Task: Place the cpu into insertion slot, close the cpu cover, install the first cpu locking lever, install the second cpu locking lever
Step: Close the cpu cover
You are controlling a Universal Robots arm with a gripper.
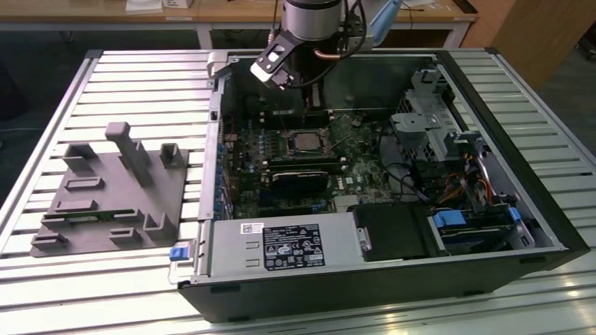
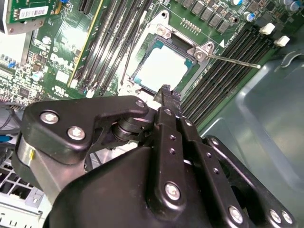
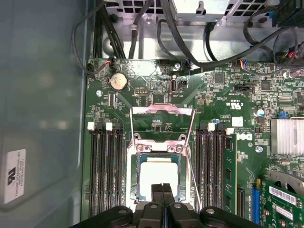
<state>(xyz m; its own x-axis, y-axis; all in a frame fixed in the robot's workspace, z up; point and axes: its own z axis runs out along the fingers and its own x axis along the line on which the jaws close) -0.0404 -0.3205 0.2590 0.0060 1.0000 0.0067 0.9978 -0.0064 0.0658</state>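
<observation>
The cpu point(image 3: 158, 176) lies flat in the insertion slot point(image 3: 135, 183) on the green board, its silver top facing up; it also shows in the second wrist view point(image 2: 164, 71) and the exterior view point(image 1: 303, 142). The cpu cover point(image 3: 161, 109) stands swung open beyond the socket, with the board visible through its window. One thin locking lever point(image 3: 191, 175) sticks out unlatched along the socket's side, and it appears again as the lever point(image 2: 232, 61). My gripper point(image 3: 163, 192) hovers just above the chip's near edge, shut with nothing between its fingers. The gripper point(image 1: 313, 98) hangs inside the case.
The open computer case point(image 1: 521, 230) lies on a slatted metal table point(image 1: 139, 84). Memory slots point(image 3: 107, 171) flank the socket on both sides. Black cables point(image 3: 142, 42) run past the board's edge. A grey plastic fixture point(image 1: 112, 188) sits at the exterior view's left.
</observation>
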